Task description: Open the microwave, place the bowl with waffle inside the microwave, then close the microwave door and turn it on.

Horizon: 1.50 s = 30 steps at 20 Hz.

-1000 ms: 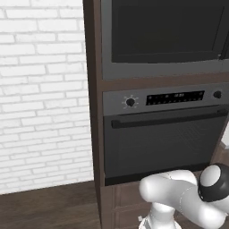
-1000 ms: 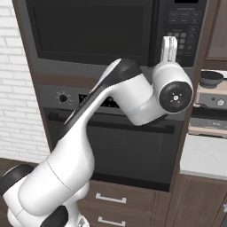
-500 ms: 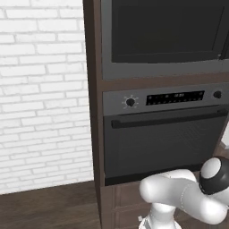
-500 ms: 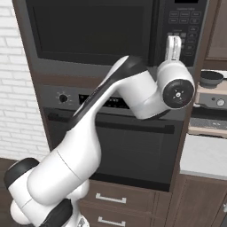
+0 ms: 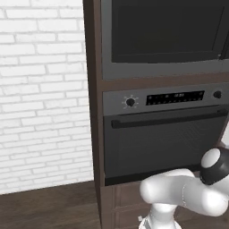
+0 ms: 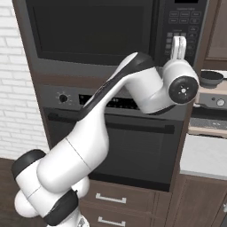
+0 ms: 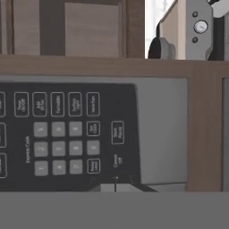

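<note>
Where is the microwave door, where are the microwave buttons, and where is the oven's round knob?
microwave door (image 6: 93, 31), right base view, middle of the dark glass.
microwave buttons (image 7: 58, 147), hand view, centre of the number pad.
oven knob (image 5: 130, 102), left base view, on the round dial.

Grey-framed dark microwave (image 6: 102, 35), brown cabinet (image 5: 91, 112), white brick wall (image 5: 42, 94).

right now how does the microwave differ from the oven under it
The microwave sits higher and has a keypad panel at its right; the oven has a round knob and a display strip above its door. The oven has a horizontal bar handle; the microwave shows none. Both have dark fronts in the same brown cabinet.
</note>
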{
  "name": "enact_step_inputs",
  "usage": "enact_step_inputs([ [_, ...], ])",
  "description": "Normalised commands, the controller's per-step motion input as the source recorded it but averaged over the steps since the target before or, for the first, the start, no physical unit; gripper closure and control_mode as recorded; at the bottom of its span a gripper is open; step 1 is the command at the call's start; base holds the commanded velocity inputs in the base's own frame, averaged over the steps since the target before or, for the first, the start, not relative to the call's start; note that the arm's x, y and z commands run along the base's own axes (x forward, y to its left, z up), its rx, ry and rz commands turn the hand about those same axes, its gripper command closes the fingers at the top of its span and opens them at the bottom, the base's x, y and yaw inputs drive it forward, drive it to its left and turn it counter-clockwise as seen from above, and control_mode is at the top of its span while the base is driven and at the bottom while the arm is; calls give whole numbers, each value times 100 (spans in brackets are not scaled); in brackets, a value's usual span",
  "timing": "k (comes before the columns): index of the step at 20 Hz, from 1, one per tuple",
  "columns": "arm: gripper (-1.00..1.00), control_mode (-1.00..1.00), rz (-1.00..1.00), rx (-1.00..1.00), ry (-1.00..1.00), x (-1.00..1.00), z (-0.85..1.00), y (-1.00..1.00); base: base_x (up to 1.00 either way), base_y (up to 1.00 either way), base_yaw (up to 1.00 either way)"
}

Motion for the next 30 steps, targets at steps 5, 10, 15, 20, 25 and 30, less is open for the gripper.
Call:
enact_step_inputs([
  [5,100,-100,0,0,0,40,-11,-6,0,0,0],
  [10,100,-100,0,0,0,46,-4,-15,0,0,0],
  [15,100,-100,0,0,0,55,-12,-18,0,0,0],
  [20,100,-100,0,0,0,46,-27,-24,0,0,0],
  [25,100,-100,0,0,-4,-2,-22,-19,0,0,0],
  [30,100,-100,0,0,-5,-96,-21,0,0,0,0],
])
